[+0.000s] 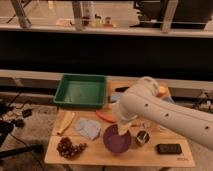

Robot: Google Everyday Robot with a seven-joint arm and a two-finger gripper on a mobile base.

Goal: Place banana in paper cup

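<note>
The banana [65, 123] lies pale yellow and long on the left part of the wooden table [100, 156], left of a blue-grey cloth [88, 128]. My gripper [122, 130] hangs at the end of the white arm [165, 117], just above the far rim of the purple bowl [117, 141], well to the right of the banana. The paper cup does not show; the arm covers the right part of the table where it could stand.
A green tray [80, 91] stands at the back left. An orange-red carrot piece [105, 116] lies beside the arm. Dark grapes [69, 148] sit at the front left. A metal cup [142, 138], a black flat object [168, 148] and a round orange fruit [162, 90] are on the right.
</note>
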